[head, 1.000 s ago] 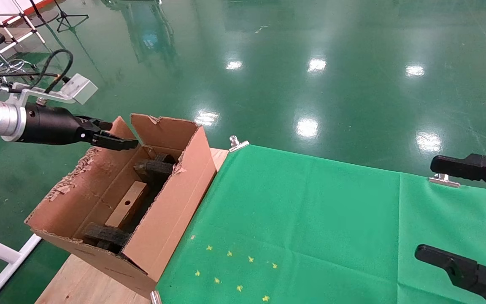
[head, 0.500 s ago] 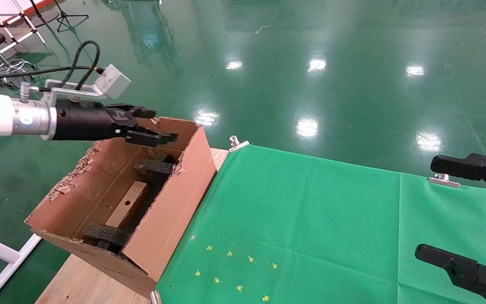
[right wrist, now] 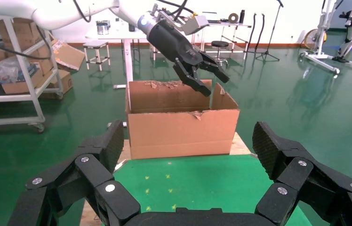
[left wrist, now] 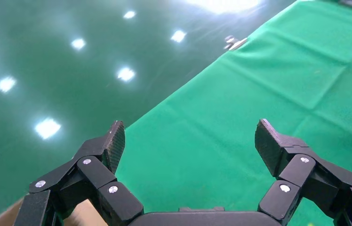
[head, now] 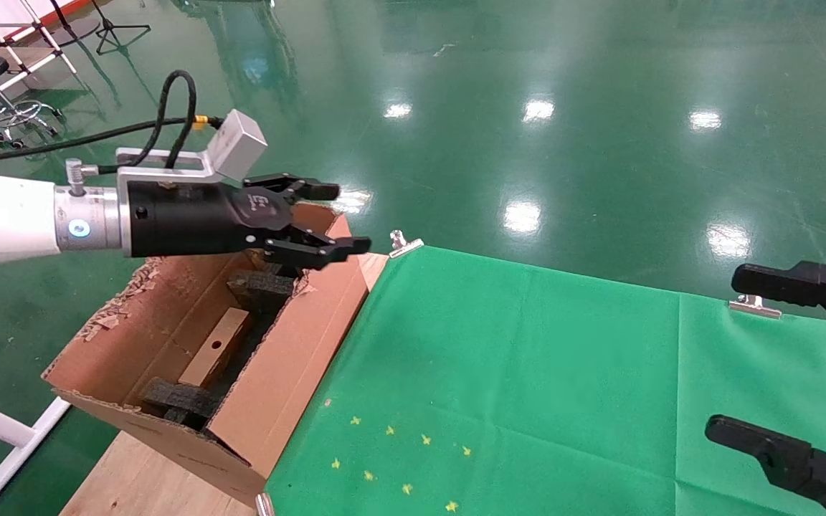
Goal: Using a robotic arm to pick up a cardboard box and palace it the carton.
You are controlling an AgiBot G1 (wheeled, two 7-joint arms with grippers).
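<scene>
The carton stands open at the table's left end, with black foam pieces inside. The small flat cardboard box lies on the carton's floor between the foam. The robotic arm's left gripper is open and empty, hovering over the carton's far right corner, above the flap edge. The left wrist view shows its fingers spread over the green cloth. My right gripper is open and empty at the table's right edge. From the right wrist view the carton and the left gripper show.
A green cloth covers the table, held by metal clips, with several small yellow marks near the front. Bare wood shows under the carton. A shiny green floor surrounds the table.
My left gripper has moved right across the carton's top, from the far left flap to the far right corner, staying open and empty. The right arm has not moved.
</scene>
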